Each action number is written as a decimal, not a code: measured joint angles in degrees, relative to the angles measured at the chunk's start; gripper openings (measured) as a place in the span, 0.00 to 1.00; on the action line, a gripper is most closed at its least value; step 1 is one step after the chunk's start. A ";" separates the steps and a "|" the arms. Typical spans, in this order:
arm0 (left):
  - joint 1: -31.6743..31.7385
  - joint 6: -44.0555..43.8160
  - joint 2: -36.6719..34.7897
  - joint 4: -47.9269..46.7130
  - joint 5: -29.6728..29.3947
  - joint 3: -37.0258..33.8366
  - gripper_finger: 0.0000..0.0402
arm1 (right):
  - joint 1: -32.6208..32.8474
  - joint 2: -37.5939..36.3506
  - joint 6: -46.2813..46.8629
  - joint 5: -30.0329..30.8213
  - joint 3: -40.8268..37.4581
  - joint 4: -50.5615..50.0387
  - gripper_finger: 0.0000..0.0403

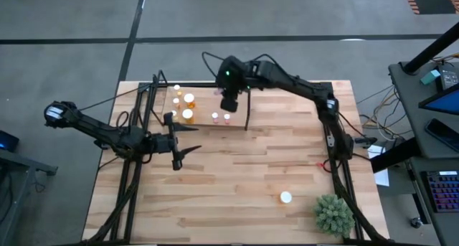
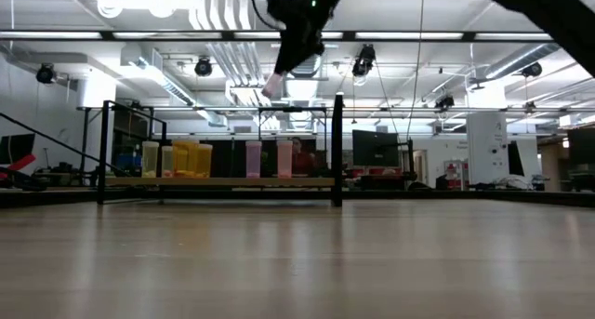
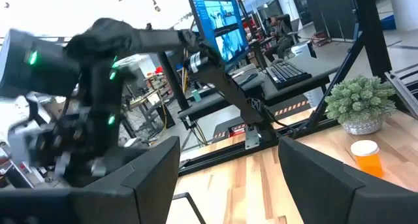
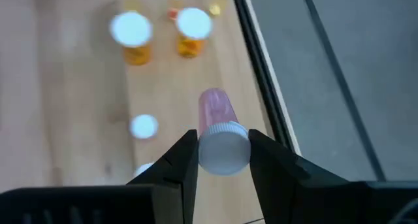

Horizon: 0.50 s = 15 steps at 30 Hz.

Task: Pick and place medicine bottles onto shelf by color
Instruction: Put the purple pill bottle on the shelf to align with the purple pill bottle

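My right gripper (image 4: 224, 160) is shut on a pink medicine bottle (image 4: 215, 108) with a white cap, high above the shelf (image 1: 204, 105) at the table's far side. It shows near the top of the low view (image 2: 271, 84). On the shelf stand orange-yellow bottles (image 1: 188, 107) (image 2: 186, 159) toward its left and two pink ones (image 1: 221, 117) (image 2: 268, 158) toward its right, all on their bases. One orange bottle (image 1: 285, 197) stands on the tabletop at the near right. My left gripper (image 1: 176, 143) is open and empty over the table's left half. My right gripper pinches the pink bottle's white cap (image 4: 224, 147) between its two fingers (image 4: 185, 160), one on each side. The fingers come from above, slanting down. The bottle is lifted clear above the shelf, tilted, its pink body (image 2: 271, 84) sticking out below and beyond the fingertips.
Thin black upright posts (image 2: 337, 150) (image 2: 103, 152) stand at the shelf's ends; one (image 1: 247, 110) is just right of my right gripper. A green spiky plant (image 1: 333, 214) sits at the table's near right corner. Cables run along both table sides.
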 joint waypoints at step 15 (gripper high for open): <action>0.04 2.22 -6.03 0.32 0.01 -2.58 0.60 | -3.69 9.13 -3.47 -2.95 1.25 -2.19 0.26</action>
